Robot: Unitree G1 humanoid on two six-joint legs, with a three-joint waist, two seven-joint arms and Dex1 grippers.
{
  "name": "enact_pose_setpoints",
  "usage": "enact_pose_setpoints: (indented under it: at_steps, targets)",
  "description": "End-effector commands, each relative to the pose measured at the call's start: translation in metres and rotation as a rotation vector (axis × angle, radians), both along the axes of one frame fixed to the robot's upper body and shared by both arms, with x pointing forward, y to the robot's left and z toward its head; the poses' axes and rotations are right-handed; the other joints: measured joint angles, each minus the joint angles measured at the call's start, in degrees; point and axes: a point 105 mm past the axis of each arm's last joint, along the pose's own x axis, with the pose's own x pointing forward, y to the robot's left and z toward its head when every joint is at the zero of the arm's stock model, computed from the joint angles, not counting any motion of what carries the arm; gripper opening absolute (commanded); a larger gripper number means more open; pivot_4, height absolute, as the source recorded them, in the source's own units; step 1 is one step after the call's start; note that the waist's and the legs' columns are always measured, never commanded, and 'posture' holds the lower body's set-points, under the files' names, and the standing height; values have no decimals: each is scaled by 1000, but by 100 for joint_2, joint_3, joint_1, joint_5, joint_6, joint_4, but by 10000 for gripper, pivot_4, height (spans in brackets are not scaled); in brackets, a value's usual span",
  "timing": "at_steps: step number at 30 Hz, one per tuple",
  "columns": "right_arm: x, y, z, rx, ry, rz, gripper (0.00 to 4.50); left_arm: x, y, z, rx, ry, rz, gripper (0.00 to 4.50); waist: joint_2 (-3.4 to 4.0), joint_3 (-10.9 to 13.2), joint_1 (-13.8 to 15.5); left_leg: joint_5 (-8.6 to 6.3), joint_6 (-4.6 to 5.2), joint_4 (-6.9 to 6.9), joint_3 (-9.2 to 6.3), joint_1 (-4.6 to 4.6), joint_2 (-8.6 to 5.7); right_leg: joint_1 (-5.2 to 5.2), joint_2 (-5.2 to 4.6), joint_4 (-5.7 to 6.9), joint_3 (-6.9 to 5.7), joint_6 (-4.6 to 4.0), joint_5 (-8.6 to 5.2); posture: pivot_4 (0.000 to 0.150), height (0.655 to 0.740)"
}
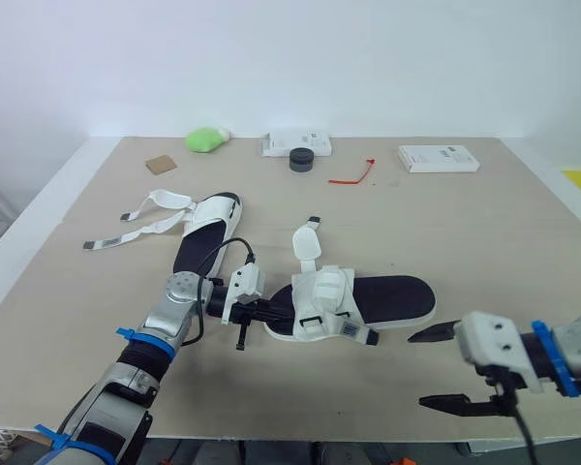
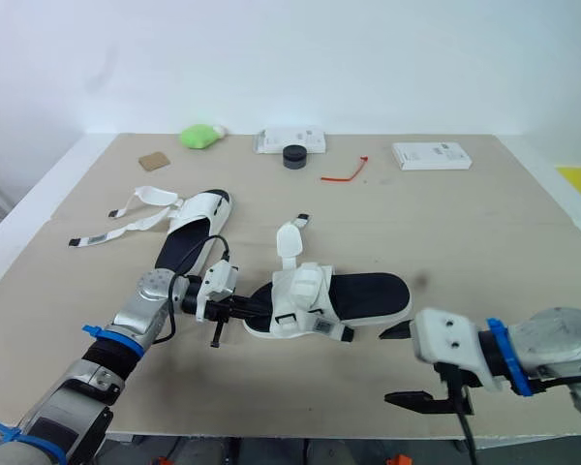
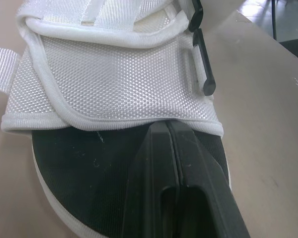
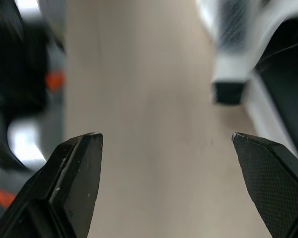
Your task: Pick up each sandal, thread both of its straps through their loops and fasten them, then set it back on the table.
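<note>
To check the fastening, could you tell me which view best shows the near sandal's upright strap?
The left eye view: the strap stands up whole from the near sandal. The right eye view matches it. The left wrist view gives the mesh upper close up, the right wrist view a sandal edge.
</note>
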Motion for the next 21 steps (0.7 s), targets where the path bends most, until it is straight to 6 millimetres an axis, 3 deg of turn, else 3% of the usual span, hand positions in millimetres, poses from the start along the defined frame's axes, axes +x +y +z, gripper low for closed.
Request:
enact_pose_setpoints:
  at_steps: [1,4,9,13,16,21]
  targets:
    - [25,2,27,139,2,-162,44748,-23,16,-63,211,192,5,0,1,0,-2,-3,-5,3,1,0,-1,-1,-7,-1,-6,1,0,1500,7400]
    - [40,7,28,166,23,-232,44748,-23,16,-63,211,191,4,0,-8,4,-2,-5,-8,4,2,-2,-5,-3,-27,-4,-25,1,-1,1500,7400]
    - [48,24,21,193,81,-258,44748,-23,15,-63,210,192,5,0,-4,0,16,-11,6,-4,-2,-10,-17,-6,-41,-7,-37,2,-8,1500,7400]
    - [32,26,4,140,215,-219,44748,-24,15,-63,207,191,8,0,-2,0,23,-19,24,-4,-3,-16,-25,-5,-45,-7,-38,6,-18,1500,7400]
    - [14,21,7,143,320,-161,44748,-24,16,-63,207,191,12,0,-1,0,20,-20,29,-3,-5,-19,-29,-3,-46,-7,-38,12,-23,1500,7400]
    - [14,22,9,168,343,-165,44748,-25,17,-64,208,192,15,0,-2,-1,5,-24,28,0,-2,-7,-21,2,-46,-7,-42,14,-24,1500,7400]
